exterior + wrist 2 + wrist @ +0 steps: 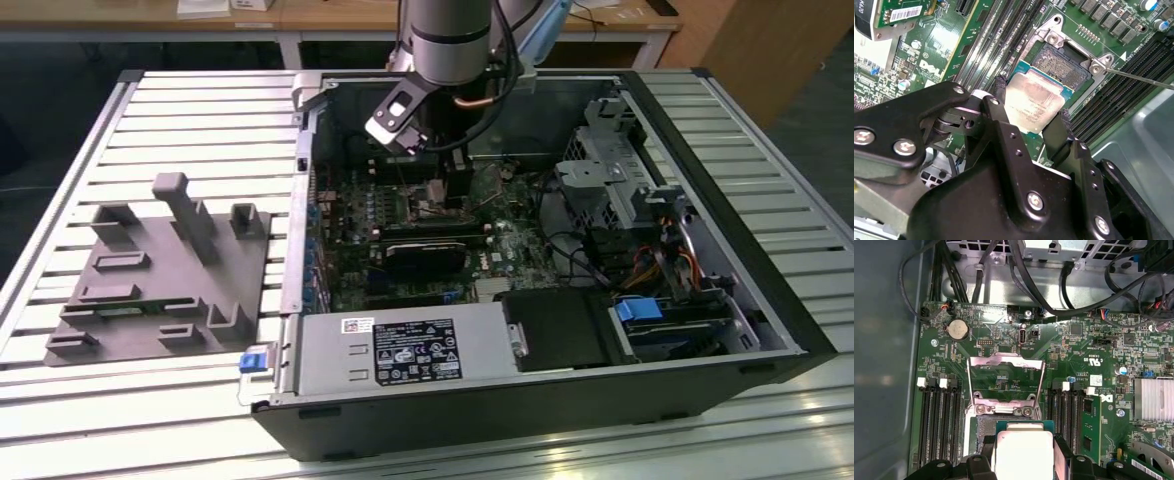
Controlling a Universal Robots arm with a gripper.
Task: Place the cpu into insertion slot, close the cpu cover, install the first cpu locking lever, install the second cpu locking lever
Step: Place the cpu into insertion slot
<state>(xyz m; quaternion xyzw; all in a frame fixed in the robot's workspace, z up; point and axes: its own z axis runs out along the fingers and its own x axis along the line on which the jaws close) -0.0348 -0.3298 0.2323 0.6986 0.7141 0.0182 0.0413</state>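
My gripper [451, 188] reaches down into the open computer case [787, 330] over the green motherboard. In both wrist views the black fingers [1061, 122] press on opposite edges of the cpu [1036, 100], a pale silvery square chip [1024, 455]. The chip covers the part of the insertion slot [1064, 62] nearest the gripper, and the socket's dark pin field [985, 427] shows beyond it. I cannot tell whether it touches the socket. The cpu cover [1006, 362] stands swung open behind the socket. A thin locking lever rod [1139, 79] sticks out beside the socket.
Memory slots [939, 425] flank the socket on both sides. A black cooler block [427, 255], the power supply [400, 350] and a drive cage [607, 170] crowd the case. Cables [1044, 295] hang past the board's edge. A grey fixture [147, 270] sits outside on the slatted table.
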